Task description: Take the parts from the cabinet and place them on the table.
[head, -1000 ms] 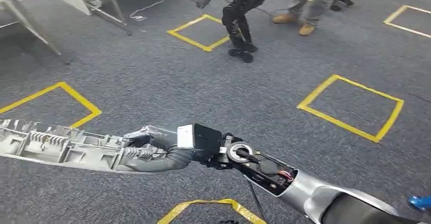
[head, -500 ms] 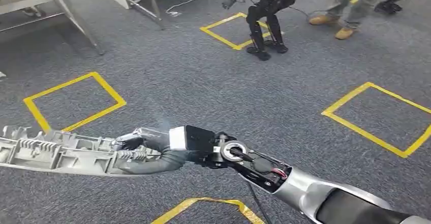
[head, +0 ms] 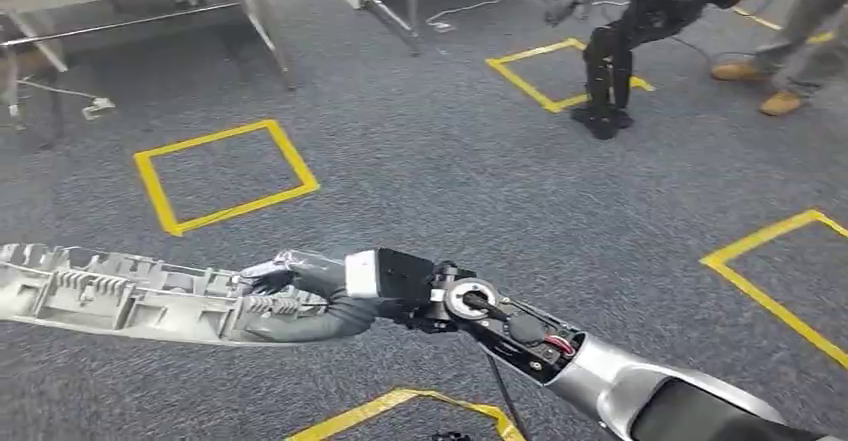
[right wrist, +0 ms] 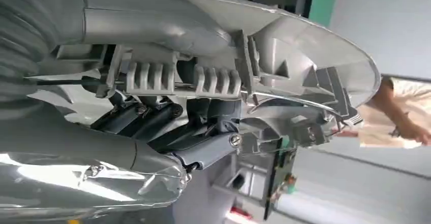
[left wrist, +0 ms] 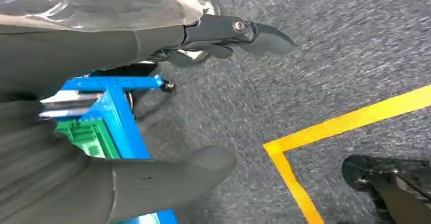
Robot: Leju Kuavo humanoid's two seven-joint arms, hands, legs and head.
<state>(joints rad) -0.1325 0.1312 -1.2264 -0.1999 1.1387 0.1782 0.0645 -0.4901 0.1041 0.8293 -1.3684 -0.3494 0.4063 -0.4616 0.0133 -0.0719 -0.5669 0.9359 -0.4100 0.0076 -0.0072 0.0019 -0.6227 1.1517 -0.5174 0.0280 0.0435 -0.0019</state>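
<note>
A long grey ribbed plastic part [head: 120, 296] hangs level above the carpet, reaching to the left edge of the head view. My right hand [head: 310, 296] grips its right end, with the silver arm coming in from the lower right. In the right wrist view the dark fingers [right wrist: 167, 122] curl around the part [right wrist: 284, 66] from below. My left hand [left wrist: 117, 46] hangs over the carpet with thumb and fingers apart and nothing between them.
Grey carpet carries yellow tape squares [head: 225, 171]. Table legs [head: 260, 21] stand at the far left. Another black robot [head: 620, 51] and a person's boots [head: 780, 101] are at the far right. A blue and green frame [left wrist: 117, 117] lies under my left hand.
The whole scene has slid to the right, so the camera has turned left. The part stays gripped in my right hand at the same place in view.
</note>
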